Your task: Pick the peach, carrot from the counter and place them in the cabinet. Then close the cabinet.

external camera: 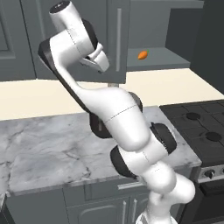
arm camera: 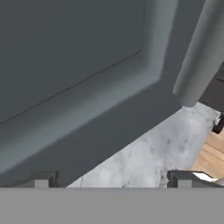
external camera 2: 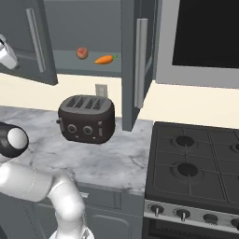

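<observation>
The peach (external camera 2: 82, 52) and the carrot (external camera 2: 104, 59) lie side by side on the grey shelf of the open cabinet (external camera 2: 70, 67). In the left base view the carrot (external camera: 142, 55) shows on the shelf past the door's edge. My gripper (external camera: 103, 67) is raised against the outer face of the cabinet's left door (external camera: 114, 26), just left of its silver bar handle (external camera: 119, 38). The hand view has my gripper (arm camera: 111, 179) open, its fingertips (arm camera: 42, 179) far apart, with nothing between them. The door panel (arm camera: 74, 65) and the handle (arm camera: 201, 52) are very close. The marble counter (external camera: 43, 140) lies below.
A dark toaster (external camera 2: 86, 118) stands on the counter under the cabinet. The cabinet's right door (external camera 2: 137, 60) also stands open, jutting out over the counter. A black stovetop (external camera 2: 196, 158) adjoins the counter on the right, with a dark microwave front (external camera 2: 205, 32) above it.
</observation>
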{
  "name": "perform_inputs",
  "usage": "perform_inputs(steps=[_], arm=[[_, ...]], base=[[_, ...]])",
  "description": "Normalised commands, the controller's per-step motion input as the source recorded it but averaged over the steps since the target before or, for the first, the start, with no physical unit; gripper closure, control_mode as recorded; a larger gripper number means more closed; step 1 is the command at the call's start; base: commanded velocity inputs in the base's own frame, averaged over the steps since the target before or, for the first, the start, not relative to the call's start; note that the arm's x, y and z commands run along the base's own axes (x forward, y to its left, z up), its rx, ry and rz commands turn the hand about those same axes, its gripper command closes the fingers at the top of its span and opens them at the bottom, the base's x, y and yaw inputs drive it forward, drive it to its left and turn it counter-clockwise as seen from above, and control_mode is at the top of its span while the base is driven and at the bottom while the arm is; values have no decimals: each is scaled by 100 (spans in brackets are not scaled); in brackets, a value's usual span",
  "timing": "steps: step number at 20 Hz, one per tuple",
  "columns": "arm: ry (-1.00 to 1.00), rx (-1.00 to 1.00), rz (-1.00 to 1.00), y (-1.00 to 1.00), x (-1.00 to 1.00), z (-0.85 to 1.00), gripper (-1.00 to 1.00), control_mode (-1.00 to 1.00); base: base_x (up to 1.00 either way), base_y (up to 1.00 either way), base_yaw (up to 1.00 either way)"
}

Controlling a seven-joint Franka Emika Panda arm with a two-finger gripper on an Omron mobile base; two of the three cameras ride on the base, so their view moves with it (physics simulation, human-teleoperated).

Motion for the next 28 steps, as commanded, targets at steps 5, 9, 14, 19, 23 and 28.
perform_inputs(steps=[5,9,14,19,23,28], arm=[[-78,13,15,-100,100,-42,-100,-100],[-76,3,15,-100,100,-86,-100,-100],[-78,0,19,-85,100,-100,-100,-100],[-77,0,19,-89,100,-100,-100,-100],[-58,8,13,-87,100,-100,-100,-100],[-23,19,17,-89,-4,-31,-100,-100]], base=[[0,0,0],[0,0,0],[0,0,0],[0,0,0],[0,0,0],[0,0,0]])
